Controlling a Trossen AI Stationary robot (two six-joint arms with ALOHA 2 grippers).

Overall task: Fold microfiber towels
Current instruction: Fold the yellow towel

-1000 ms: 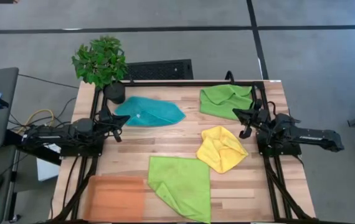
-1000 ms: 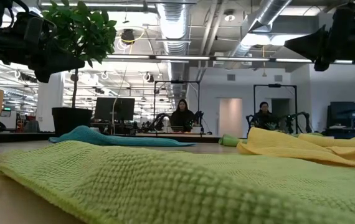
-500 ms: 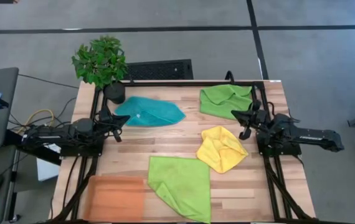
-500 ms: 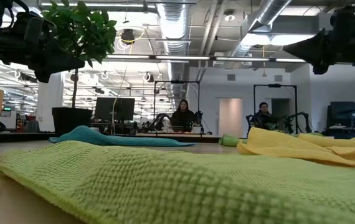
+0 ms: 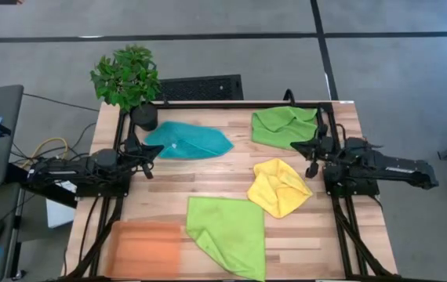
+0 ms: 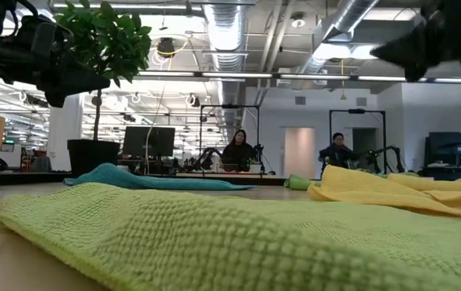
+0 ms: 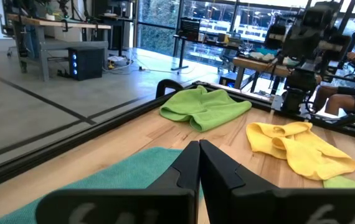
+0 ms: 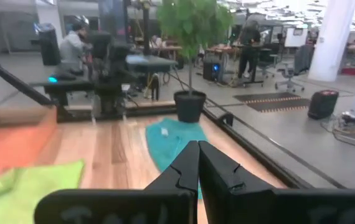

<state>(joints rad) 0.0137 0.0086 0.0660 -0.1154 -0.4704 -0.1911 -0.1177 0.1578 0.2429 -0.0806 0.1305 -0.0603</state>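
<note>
Now, left gripper [image 5: 147, 151] closed, empty, beside teal towel [image 5: 189, 141], long axis left-right | potted plant [image 5: 128, 78] behind | orange tray [image 5: 147, 247] front-left | lime towel [image 5: 230, 233] pointing forward | yellow towel [image 5: 279, 186] crumpled | rear lime towel [image 5: 285, 126] | right gripper [image 5: 311, 149] closed, empty, between them.

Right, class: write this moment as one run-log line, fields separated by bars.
towels: teal, yellow, two green, all unfolded | left tool: shut, empty, beside teal | right tool: shut, empty
</note>
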